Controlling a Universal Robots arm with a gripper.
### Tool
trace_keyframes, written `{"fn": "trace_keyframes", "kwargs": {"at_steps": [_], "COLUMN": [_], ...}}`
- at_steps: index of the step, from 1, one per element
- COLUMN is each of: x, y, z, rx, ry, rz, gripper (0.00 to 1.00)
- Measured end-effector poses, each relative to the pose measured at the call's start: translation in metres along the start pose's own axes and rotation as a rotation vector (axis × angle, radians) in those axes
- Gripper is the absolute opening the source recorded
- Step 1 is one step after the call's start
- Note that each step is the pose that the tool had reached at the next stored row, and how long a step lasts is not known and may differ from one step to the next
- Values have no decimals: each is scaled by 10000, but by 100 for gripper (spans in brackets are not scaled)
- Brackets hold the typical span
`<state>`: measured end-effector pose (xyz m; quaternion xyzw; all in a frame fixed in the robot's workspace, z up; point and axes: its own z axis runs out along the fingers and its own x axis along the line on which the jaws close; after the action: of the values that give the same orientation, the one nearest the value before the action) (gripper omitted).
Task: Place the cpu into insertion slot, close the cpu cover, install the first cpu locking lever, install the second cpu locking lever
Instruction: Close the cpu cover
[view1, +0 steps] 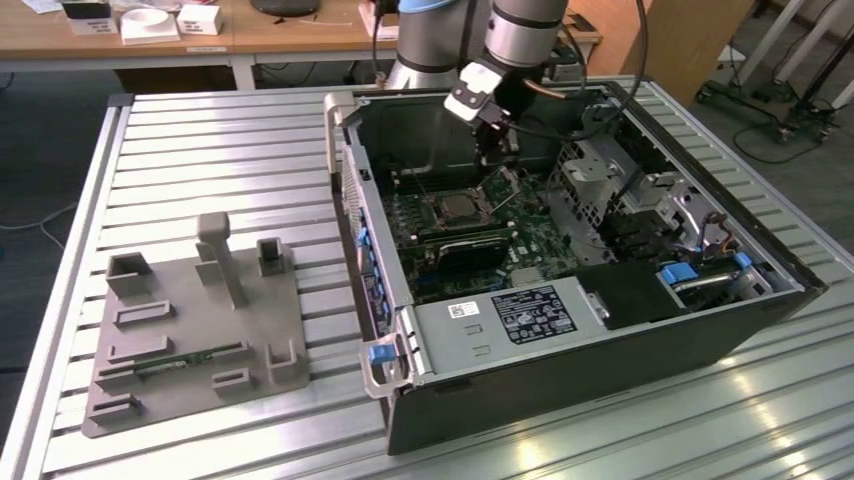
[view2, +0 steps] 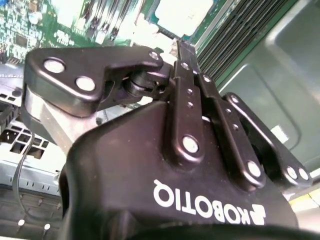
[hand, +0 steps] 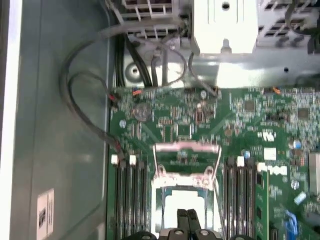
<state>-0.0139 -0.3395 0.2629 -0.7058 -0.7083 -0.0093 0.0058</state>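
Jaws pinched shut on nothing, hovering above the cpu (hand: 172, 204) lying in the insertion slot (view1: 430, 212), beside the raised cpu cover (hand: 186, 146); likely needing a slow, square push to keep the chip seated

The cpu (view1: 459, 208) sits in the insertion slot (view1: 430, 212) inside the case (view1: 574, 370); the fixture (view1: 187, 340) lies toward the table (view1: 214, 160) edge at the exterior view's left.

Single arm (view1: 527, 28) entering the exterior view at twelve o'clock. The wrist (view1: 475, 100) is angled so that the gripper (view1: 497, 158) points down toward six o'clock. In the second wrist view the fingers (view2: 186, 95) lie pressed together, tips meeting without a gap.
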Motion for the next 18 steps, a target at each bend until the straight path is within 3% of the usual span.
{"fn": "trace_keyframes", "kwargs": {"at_steps": [6, 18], "x": [1, 9], "y": [258, 554], "z": [16, 26], "rx": [2, 0], "ry": [-4, -2], "rz": [-1, -1], "gripper": [10, 10]}}
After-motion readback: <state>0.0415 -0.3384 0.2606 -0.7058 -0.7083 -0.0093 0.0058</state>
